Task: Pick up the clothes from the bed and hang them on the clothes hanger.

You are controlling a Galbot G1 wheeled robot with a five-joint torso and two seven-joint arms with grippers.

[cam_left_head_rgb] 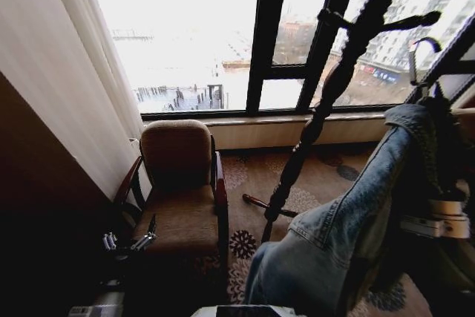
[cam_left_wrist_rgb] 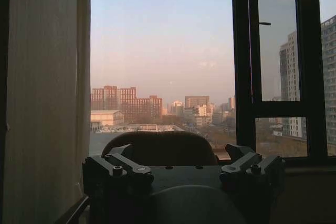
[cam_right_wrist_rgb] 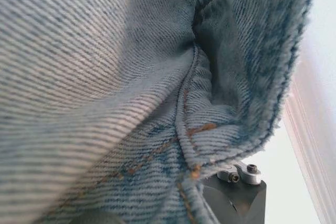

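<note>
Carrying the denim jacket (cam_left_head_rgb: 349, 235) toward the hanger (cam_left_head_rgb: 424, 57), right pincer (cam_right_wrist_rgb: 239, 174) grip hidden; left pincer (cam_left_wrist_rgb: 184, 169) open, idle; next needs lifting.

A brown armchair (cam_left_head_rgb: 180, 191) stands at seven o'clock on patterned carpet (cam_left_head_rgb: 252, 183). Pale curtain (cam_left_head_rgb: 74, 87) hangs at nine. Dark-framed windows (cam_left_head_rgb: 267, 35) fill twelve, bright daylight over city buildings (cam_left_wrist_rgb: 126, 100).

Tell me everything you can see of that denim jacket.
The denim jacket is faded light blue, with orange-brown stitched seams and a frayed edge seen close up. It hangs lifted at the robot's right, draping from high by the window down toward the patterned carpet. Its cloth lies over the right pincer. It hangs beside the dark coat stand.
</note>
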